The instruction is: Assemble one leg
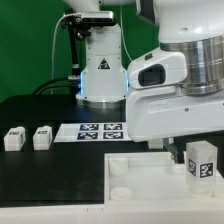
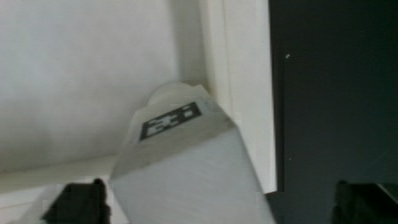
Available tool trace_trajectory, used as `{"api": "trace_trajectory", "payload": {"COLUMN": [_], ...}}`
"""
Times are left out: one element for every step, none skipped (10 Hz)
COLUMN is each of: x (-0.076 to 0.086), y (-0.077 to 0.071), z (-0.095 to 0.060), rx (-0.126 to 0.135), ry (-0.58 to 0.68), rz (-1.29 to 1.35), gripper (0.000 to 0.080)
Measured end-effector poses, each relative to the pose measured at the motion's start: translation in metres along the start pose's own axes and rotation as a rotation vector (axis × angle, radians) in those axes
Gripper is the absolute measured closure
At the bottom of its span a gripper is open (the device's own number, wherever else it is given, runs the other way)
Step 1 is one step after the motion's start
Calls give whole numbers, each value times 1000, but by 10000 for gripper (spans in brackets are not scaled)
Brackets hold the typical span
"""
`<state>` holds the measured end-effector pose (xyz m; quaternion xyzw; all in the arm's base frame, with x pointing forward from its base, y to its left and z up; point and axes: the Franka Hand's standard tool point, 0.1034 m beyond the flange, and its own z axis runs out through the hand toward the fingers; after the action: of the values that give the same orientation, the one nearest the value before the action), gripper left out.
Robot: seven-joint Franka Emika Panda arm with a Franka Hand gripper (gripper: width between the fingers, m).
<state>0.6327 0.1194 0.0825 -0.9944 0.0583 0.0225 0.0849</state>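
Observation:
One leg (image 1: 203,160), a white block with a black-and-white tag, stands on the right end of the large white panel (image 1: 140,172) at the exterior view's right. In the wrist view this leg (image 2: 178,150) lies between my gripper's (image 2: 222,205) dark fingertips (image 2: 80,202), with its tag facing the camera. The jaws are apart: one tip sits close beside the leg and the other stands well clear of it over the black table. Two more legs (image 1: 14,138) (image 1: 41,136) lie on the table at the exterior view's left. The arm's white body hides part of the gripper in the exterior view.
The marker board (image 1: 100,130) lies on the black table in front of the robot base (image 1: 100,80). The white panel (image 2: 71,80) fills much of the wrist view, its edge next to the black table (image 2: 338,100).

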Motion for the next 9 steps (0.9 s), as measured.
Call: {"api": "trace_trajectory", "payload": {"x": [0, 0, 0, 0, 1, 1, 2, 4, 6], "y": [0, 0, 2, 2, 3, 4, 6, 10, 15], "z": [0, 0, 0, 0, 0, 0, 0, 1, 1], "rx": [1, 1, -1, 0, 0, -1, 11, 31, 65], "ry": [0, 0, 1, 0, 1, 1, 3, 5, 3], "rz": [17, 125, 232, 297, 411, 479, 615, 741, 923], "gripper": [264, 446, 486, 486, 486, 487, 487, 487, 487]}}
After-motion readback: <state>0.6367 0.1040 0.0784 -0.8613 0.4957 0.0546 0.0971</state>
